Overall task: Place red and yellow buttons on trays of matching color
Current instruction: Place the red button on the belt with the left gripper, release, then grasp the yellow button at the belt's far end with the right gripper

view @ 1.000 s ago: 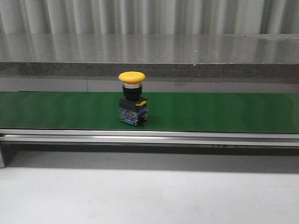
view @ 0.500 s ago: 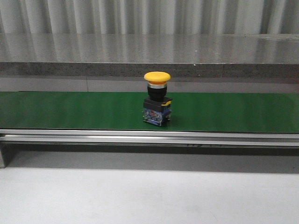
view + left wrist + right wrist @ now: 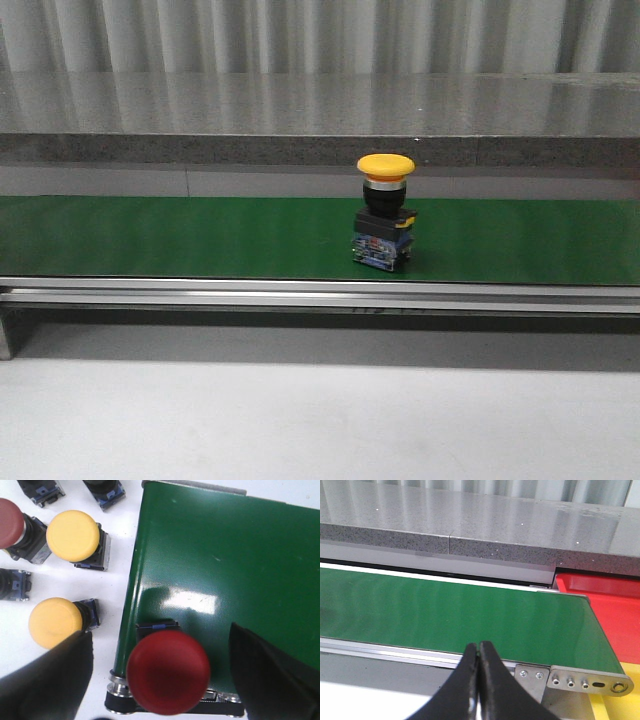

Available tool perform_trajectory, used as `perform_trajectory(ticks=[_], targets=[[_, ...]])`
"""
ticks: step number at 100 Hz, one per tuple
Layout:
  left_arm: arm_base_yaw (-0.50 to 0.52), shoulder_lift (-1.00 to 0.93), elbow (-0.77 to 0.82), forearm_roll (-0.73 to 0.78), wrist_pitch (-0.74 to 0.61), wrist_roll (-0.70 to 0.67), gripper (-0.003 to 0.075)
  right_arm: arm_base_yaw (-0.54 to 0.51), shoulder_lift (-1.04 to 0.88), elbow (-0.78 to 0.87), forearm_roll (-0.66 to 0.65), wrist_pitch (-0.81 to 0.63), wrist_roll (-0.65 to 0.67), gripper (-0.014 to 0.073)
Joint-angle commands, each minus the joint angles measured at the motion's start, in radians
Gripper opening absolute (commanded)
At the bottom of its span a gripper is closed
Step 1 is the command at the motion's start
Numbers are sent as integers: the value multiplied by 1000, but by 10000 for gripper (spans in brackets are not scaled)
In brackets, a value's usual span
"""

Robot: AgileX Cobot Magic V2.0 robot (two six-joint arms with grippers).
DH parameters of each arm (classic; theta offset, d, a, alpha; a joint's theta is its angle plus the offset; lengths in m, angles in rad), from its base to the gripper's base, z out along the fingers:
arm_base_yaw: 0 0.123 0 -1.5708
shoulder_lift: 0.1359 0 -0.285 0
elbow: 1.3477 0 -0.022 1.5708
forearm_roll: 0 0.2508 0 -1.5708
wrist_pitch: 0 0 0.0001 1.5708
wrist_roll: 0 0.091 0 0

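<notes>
A yellow button [image 3: 385, 208] stood upright on the green conveyor belt [image 3: 150, 235], a little right of the middle in the front view. At the belt's end, a red button [image 3: 168, 671] sat between the spread fingers [image 3: 47, 680] of the left gripper [image 3: 165, 680], untouched by either. Beside it on the white table [image 3: 117, 555] lay 2 more yellow buttons [image 3: 73, 535] (and a dark red one [image 3: 10, 522]). The right gripper [image 3: 479, 680] hung clenched, empty, near the red tray [image 3: 615, 610].
</notes>
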Motion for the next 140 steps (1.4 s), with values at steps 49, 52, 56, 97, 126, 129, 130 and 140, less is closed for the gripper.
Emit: perform_trajectory(ticks=[49, 52, 56, 97, 126, 129, 130, 140], targets=[[-245, -395, 98, -11, -254, 27, -17, 1, -16, -20, -6, -73, -3, -67], [-261, -414, 114, -11, -262, 22, -18, 1, -16, -20, -6, -73, -3, -67], [-282, -442, 135, -14, -266, 22, -20, 1, -16, -20, -6, -76, -3, -67], [-356, -777, 362, -39, -286, 22, -20, -3, -15, -39, -5, -208, -4, -67], [-356, -1028, 511, -59, -274, 22, -20, -3, 202, -350, 15, 301, -2, -67], [-356, -1048, 521, -64, -274, 22, -20, -3, 236, -381, 27, 336, -2, -67], [-356, -1052, 523, -69, -274, 22, -20, -3, 254, -396, 29, 354, -3, -67], [-356, -1092, 540, -77, -274, 22, -20, -2, 374, -489, 42, 435, -18, -67]])
